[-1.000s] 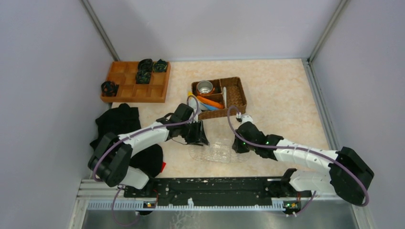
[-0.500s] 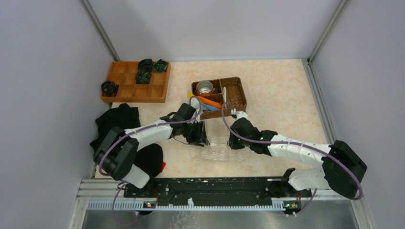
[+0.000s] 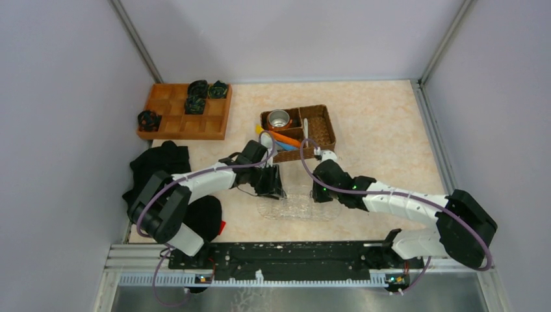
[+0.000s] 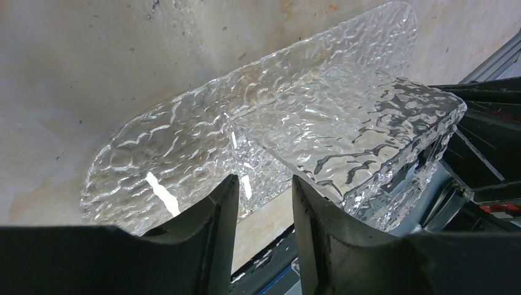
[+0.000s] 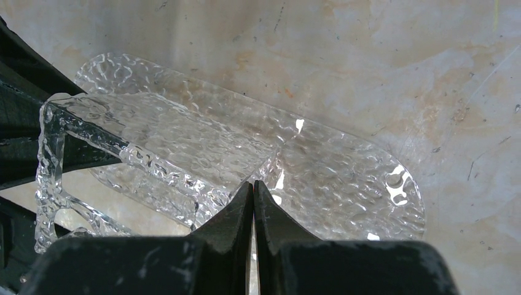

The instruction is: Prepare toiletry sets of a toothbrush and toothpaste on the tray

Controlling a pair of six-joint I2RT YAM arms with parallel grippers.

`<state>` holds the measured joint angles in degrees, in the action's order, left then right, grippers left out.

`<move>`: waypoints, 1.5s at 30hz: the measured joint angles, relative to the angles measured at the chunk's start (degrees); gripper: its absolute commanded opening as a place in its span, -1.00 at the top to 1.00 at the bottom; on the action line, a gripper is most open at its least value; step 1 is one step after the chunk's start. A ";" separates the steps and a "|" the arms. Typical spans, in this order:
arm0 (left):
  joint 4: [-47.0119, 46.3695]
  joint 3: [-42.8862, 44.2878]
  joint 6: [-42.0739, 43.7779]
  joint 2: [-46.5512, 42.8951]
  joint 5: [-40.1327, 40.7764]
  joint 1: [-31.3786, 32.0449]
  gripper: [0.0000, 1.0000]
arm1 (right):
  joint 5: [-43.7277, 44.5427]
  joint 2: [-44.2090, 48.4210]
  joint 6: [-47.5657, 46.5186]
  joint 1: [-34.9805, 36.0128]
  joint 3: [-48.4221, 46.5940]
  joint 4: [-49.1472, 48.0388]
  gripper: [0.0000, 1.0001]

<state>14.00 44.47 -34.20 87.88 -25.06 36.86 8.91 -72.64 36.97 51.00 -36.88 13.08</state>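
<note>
Only your wrist views show it: left gripper (image 4: 264, 184) jaws apart over the tray (image 4: 184, 135), right gripper (image 5: 253, 185) jaws shut, perhaps pinching its rim.

Clear bumpy tray (image 3: 295, 208) on table (image 3: 383, 136), near wicker basket (image 3: 329, 127) with orange and blue tubes (image 3: 290, 140).

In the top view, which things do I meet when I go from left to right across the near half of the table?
From the left: black cloth → left gripper → right gripper. The clear tray spans both grippers, so I leave it out.
</note>
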 measured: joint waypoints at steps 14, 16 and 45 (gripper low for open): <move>-0.26 0.57 -0.48 0.00 -0.28 1.20 0.12 | 1.25 0.26 -1.03 -0.55 -0.42 2.01 0.95; -0.33 0.57 -0.61 0.00 -0.31 1.51 0.11 | 1.38 0.50 -1.09 -0.81 -0.42 2.36 0.95; 2.60 1.01 0.63 1.18 1.73 1.92 -0.24 | 1.55 6.86 -0.37 -1.29 1.97 4.11 0.66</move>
<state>16.60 45.47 -33.56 89.06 -23.33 38.79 10.46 -65.78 36.60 49.71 -34.92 17.19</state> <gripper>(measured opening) 0.607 0.134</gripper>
